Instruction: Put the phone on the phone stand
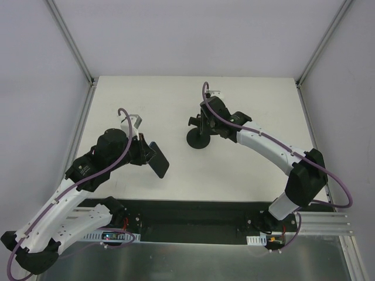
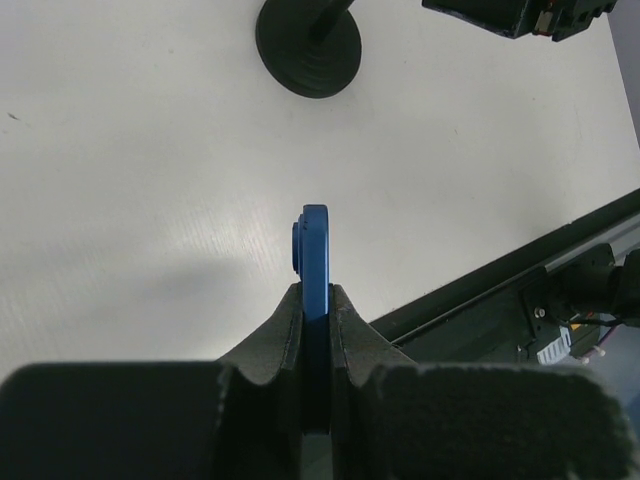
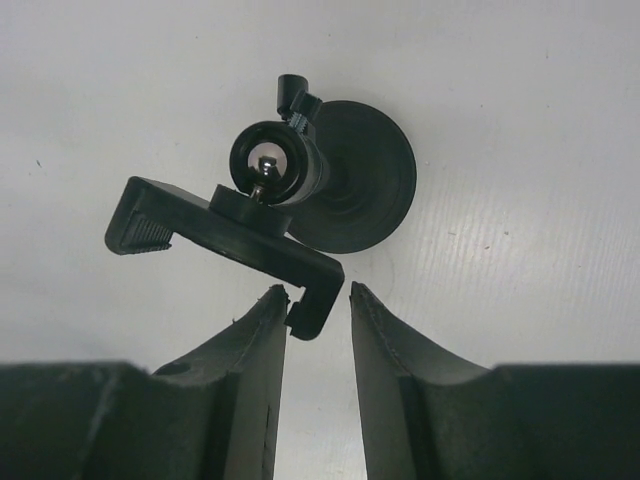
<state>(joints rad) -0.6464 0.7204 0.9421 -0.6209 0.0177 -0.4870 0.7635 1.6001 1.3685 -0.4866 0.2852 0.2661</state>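
Observation:
My left gripper (image 1: 146, 153) is shut on the phone (image 1: 158, 160), a thin dark slab held tilted above the table. In the left wrist view the phone (image 2: 315, 255) shows edge-on with a blue rim, clamped between the jaws of the left gripper (image 2: 316, 297). The phone stand (image 1: 199, 138) stands mid-table on its round base (image 3: 365, 190), which also shows in the left wrist view (image 2: 308, 50). My right gripper (image 1: 202, 122) is over it. In the right wrist view the right gripper (image 3: 315, 293) is open, and the hooked end of the cradle (image 3: 225, 235) lies between its fingertips, close to the left one.
The white table (image 1: 258, 105) is walled by pale panels with metal rails at the corners. A black strip with the arm bases (image 1: 193, 219) runs along the near edge. The right arm's wrist (image 2: 520, 15) shows at the top of the left wrist view.

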